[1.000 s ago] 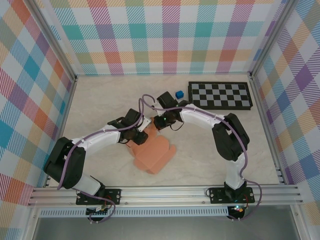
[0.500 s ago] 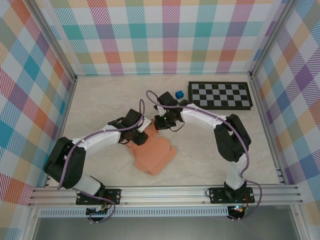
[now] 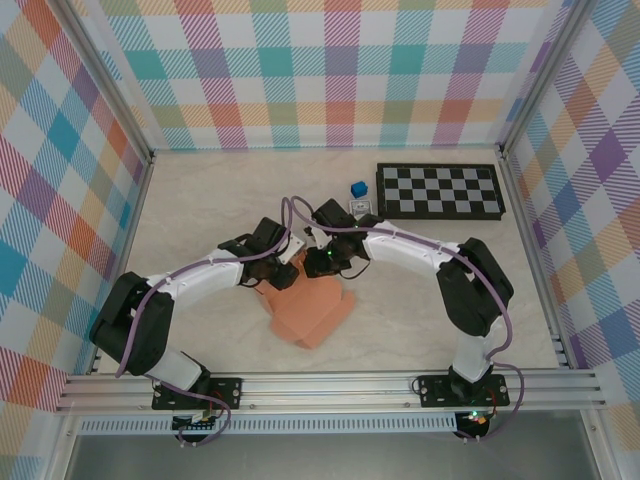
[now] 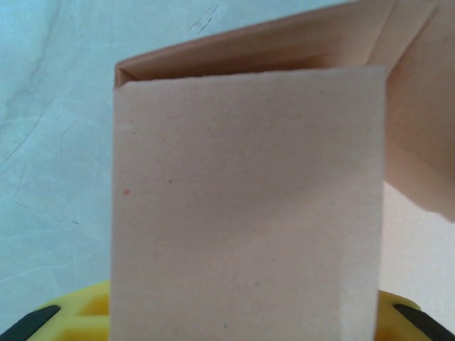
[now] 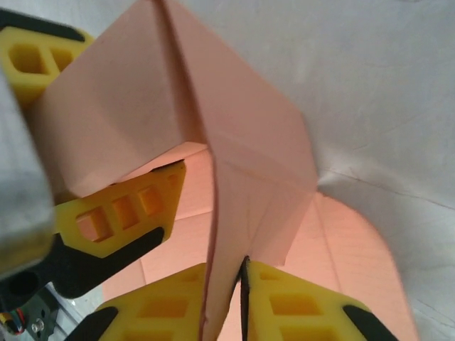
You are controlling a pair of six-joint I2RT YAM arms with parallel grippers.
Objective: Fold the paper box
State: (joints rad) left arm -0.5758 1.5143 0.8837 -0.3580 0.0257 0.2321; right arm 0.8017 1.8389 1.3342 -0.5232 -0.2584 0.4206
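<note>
change: right gripper (image 5: 240, 278) moved onto paper box (image 3: 312, 318)
right gripper: clamped on upright flap (image 5: 249, 192)
left gripper (image 4: 238, 318): astride broad flap (image 4: 249, 199), grip unclear

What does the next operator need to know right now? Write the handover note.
Left gripper: jaws wide, either side of a raised flap of the paper box; whether it grips the flap is unclear.
Right gripper: shut on an upright panel of the same box.
Box: between the two arms, its near part looks flat.
Done: one flap and one panel stand up.
Left: fold the other panels and close the box.
</note>
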